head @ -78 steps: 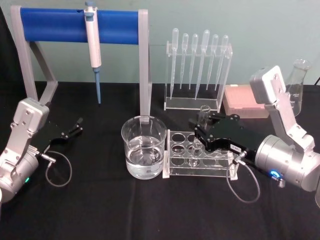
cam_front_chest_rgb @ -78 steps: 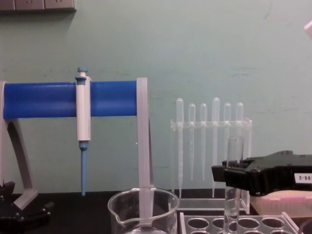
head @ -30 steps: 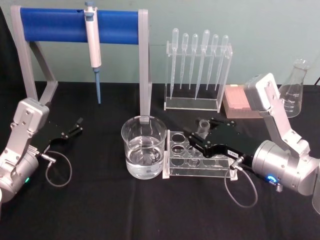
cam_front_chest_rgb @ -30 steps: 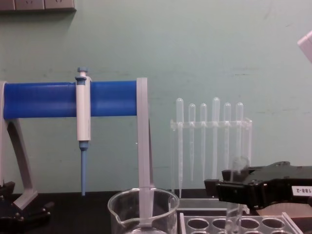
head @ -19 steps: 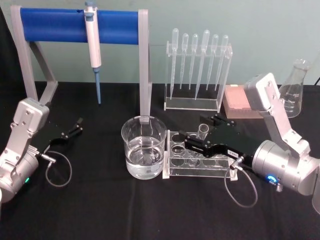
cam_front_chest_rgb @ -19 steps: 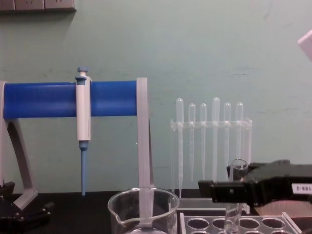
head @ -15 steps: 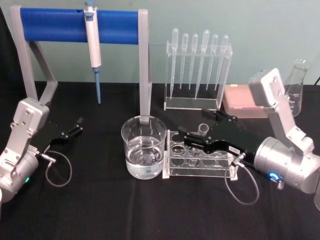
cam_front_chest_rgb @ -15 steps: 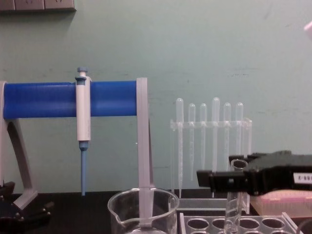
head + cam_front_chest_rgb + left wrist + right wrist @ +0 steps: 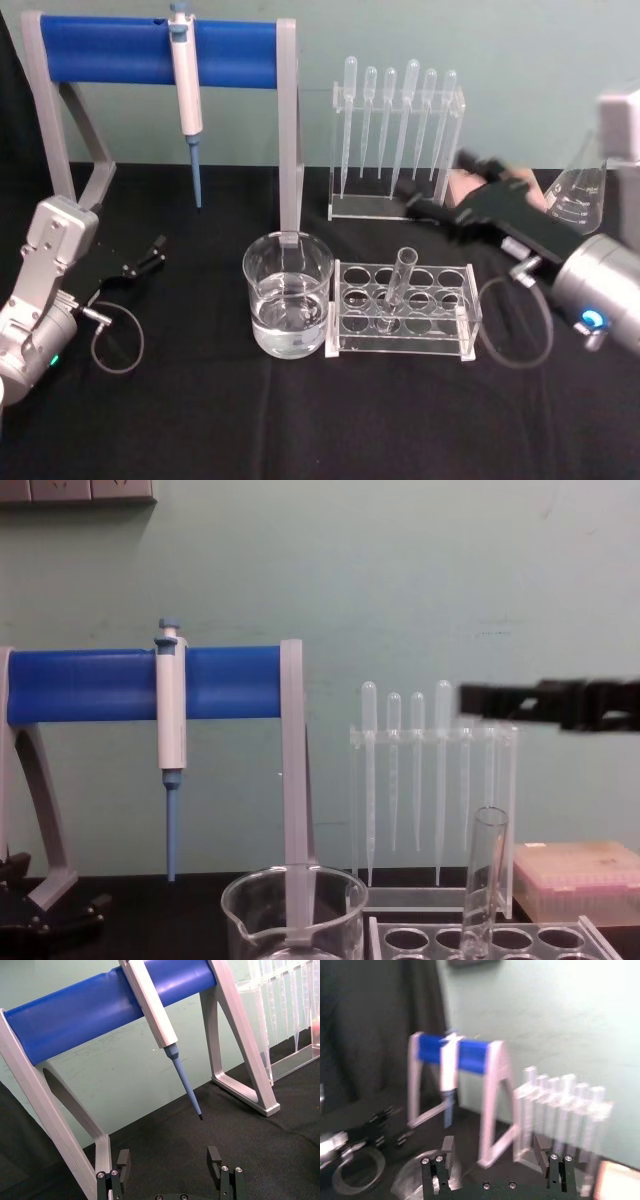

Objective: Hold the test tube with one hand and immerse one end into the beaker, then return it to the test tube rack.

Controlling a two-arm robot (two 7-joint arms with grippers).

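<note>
Below the open right end effector (image 9: 437,197), racked test tube (image 9: 397,290).

left pincer (image 9: 158,246) parted, low, parked | right pincer (image 9: 430,190) parted, raised, empty

Right pincer (image 9: 470,699) motion-blurred, beaker (image 9: 295,912) and test tube (image 9: 484,880) bottoms cut off in chest view.
</note>
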